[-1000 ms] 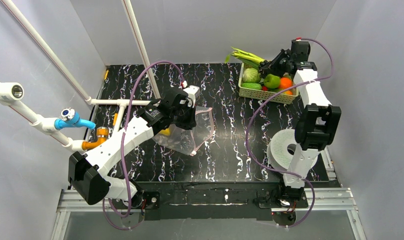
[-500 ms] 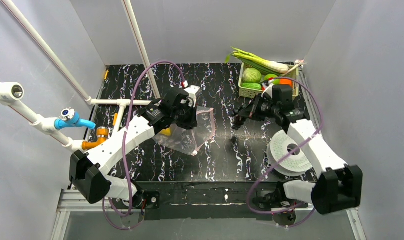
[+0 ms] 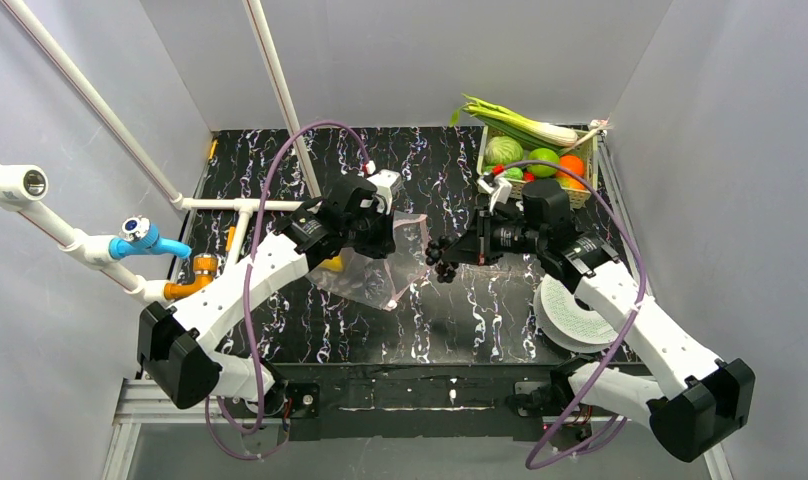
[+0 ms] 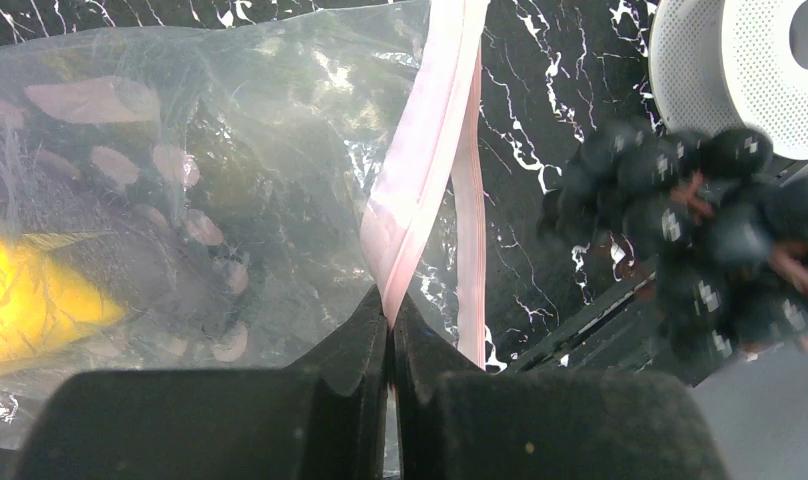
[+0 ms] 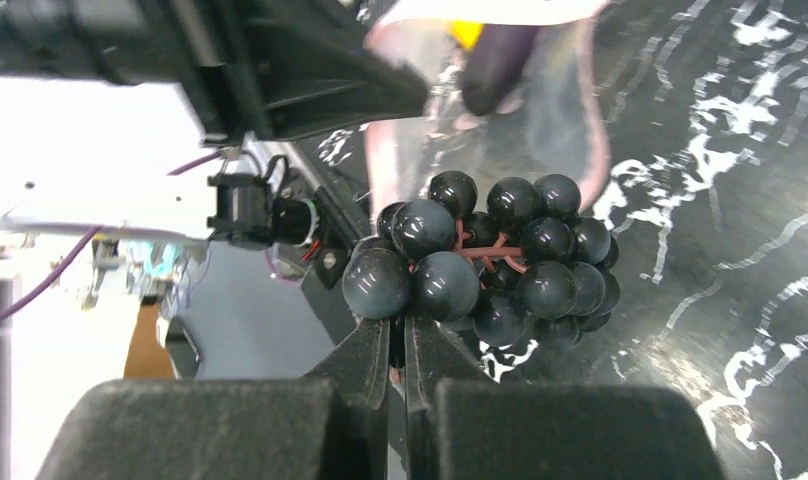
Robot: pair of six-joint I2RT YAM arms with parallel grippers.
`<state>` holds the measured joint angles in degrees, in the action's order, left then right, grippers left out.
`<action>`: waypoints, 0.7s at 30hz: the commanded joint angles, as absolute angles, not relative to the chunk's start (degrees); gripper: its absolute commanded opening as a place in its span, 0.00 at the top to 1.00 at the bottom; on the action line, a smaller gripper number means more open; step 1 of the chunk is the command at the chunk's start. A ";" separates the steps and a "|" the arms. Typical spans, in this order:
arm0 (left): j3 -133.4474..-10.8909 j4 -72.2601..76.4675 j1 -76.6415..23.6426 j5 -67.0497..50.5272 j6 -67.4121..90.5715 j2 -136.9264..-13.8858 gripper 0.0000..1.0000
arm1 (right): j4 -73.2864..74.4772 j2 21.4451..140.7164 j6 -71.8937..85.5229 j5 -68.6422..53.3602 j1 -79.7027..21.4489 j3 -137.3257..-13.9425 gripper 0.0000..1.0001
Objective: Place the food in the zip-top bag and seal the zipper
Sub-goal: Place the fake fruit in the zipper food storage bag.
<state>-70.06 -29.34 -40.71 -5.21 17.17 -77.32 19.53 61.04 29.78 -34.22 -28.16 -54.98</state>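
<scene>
The clear zip-top bag (image 3: pixel 375 275) lies mid-table, and my left gripper (image 3: pixel 384 243) is shut on its pink zipper (image 4: pixel 426 150), lifting one lip so the mouth gapes. Through the plastic (image 4: pixel 230 150) I see a yellow food piece (image 4: pixel 40 300). In the right wrist view a dark purple piece (image 5: pixel 495 60) also lies inside the bag. My right gripper (image 5: pixel 400 325) is shut on the stem of a dark purple grape bunch (image 5: pixel 490 260). It holds the bunch (image 3: pixel 442 258) just right of the bag's mouth, above the table. More food sits in the basket: a cabbage (image 3: pixel 502 150), a green fruit (image 3: pixel 543 160) and an orange one (image 3: pixel 572 165).
The pale green mesh basket (image 3: pixel 486 172) stands at the back right, with a leek (image 3: pixel 515 122) across its far edge. A white perforated roll (image 3: pixel 570 312) lies under my right arm. White pipes with a blue valve (image 3: pixel 140 238) run along the left side.
My right arm has swung from the basket leftward to the bag's mouth, carrying the grape bunch. The left gripper keeps its hold on the zipper and has not moved.
</scene>
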 commanded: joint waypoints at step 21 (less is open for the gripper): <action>-66.68 -23.66 -40.70 -7.91 16.68 -69.31 1.00 | 8.82 73.16 32.46 -29.14 -36.74 -65.62 0.99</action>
